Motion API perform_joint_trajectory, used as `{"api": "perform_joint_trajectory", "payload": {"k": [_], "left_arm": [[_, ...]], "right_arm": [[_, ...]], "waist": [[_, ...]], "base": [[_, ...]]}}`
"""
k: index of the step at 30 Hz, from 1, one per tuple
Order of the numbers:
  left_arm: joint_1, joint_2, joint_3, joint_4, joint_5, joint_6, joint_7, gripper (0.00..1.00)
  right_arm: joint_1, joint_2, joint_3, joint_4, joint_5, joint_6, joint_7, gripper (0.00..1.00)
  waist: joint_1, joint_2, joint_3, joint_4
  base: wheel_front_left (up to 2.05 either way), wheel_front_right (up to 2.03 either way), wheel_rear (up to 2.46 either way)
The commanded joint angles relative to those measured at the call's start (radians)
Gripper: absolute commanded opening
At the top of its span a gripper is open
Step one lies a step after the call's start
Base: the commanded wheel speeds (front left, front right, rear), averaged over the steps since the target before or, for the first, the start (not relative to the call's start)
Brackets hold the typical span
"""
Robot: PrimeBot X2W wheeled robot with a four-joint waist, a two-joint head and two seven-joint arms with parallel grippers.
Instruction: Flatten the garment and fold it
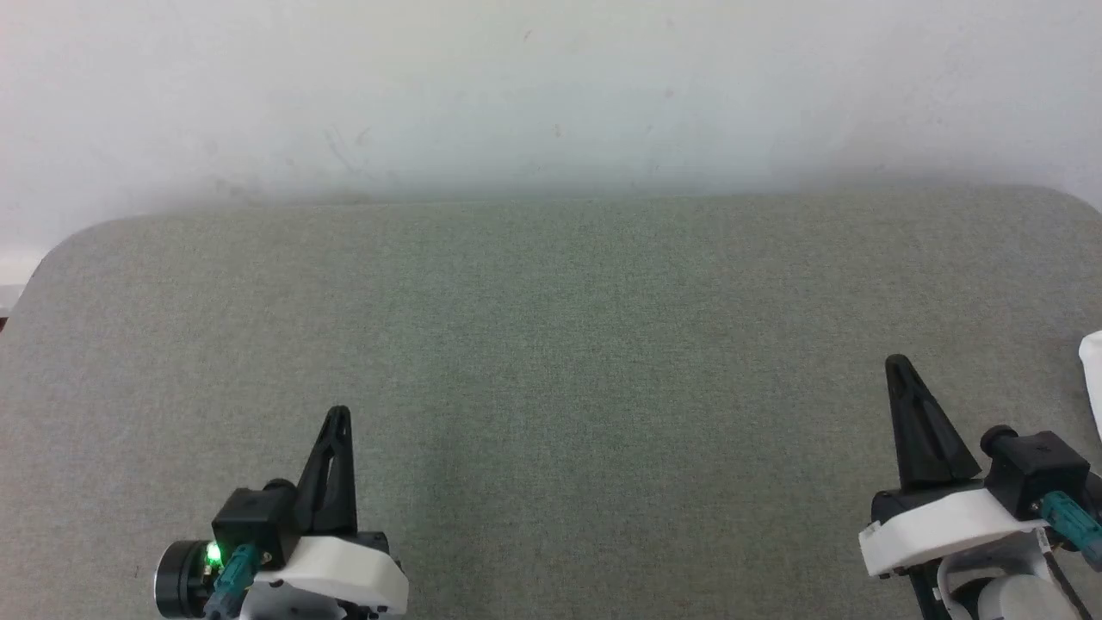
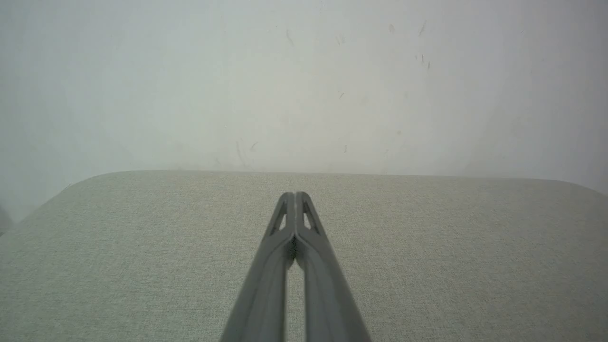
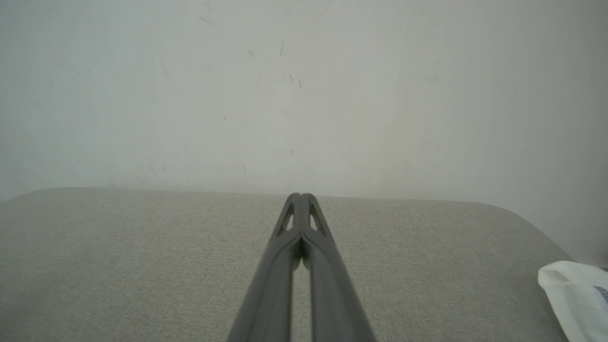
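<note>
Right now your shirt (image 1: 1094, 379) lies at the far right edge of the grey padded table (image 1: 551, 344). A white corner of it pokes into the head view, so you cannot tell how crumpled the rest is. Both grippers hover over the table's near side, the left gripper (image 1: 337, 418) over the near-left part and the right gripper (image 1: 898, 368) over the near-right part. The right one is close to the shirt but clear of it.

Each gripper has its two dark fingers pressed together tip against tip, with nothing between them; the wrist views show this plainly. It reads as a rest pose. The fingers point toward the table's far edge and the pale wall (image 1: 551, 86) behind it, and the arms are set well apart, leaving the table's middle as the work area.

Judging from this, flattening has not begun. You will likely need to part the right fingers, reach to the table's right edge, pinch the cloth and draw it toward the table's middle. Thin fabric will probably sag and trail, so aim for an edge or a seam.
</note>
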Motion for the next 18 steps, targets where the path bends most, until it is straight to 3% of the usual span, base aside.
{"api": "perform_joint_trajectory", "payload": {"k": [1,18], "left_arm": [[-0.009,-0.001,0.005,-0.007,0.011,-0.004,0.006,0.0],[-0.013,-0.001,0.01,-0.016,0.029,-0.007,0.041,0.0]], "right_arm": [[0.003,0.001,0.003,-0.006,-0.01,-0.001,0.007,0.0],[0.005,0.002,0.012,-0.017,-0.026,-0.001,0.04,0.0]], "waist": [[0.0,0.0,0.0,0.0],[0.0,0.0,-0.005,-0.001]], "base": [[0.0,0.0,0.0],[0.0,0.0,0.0]]}}
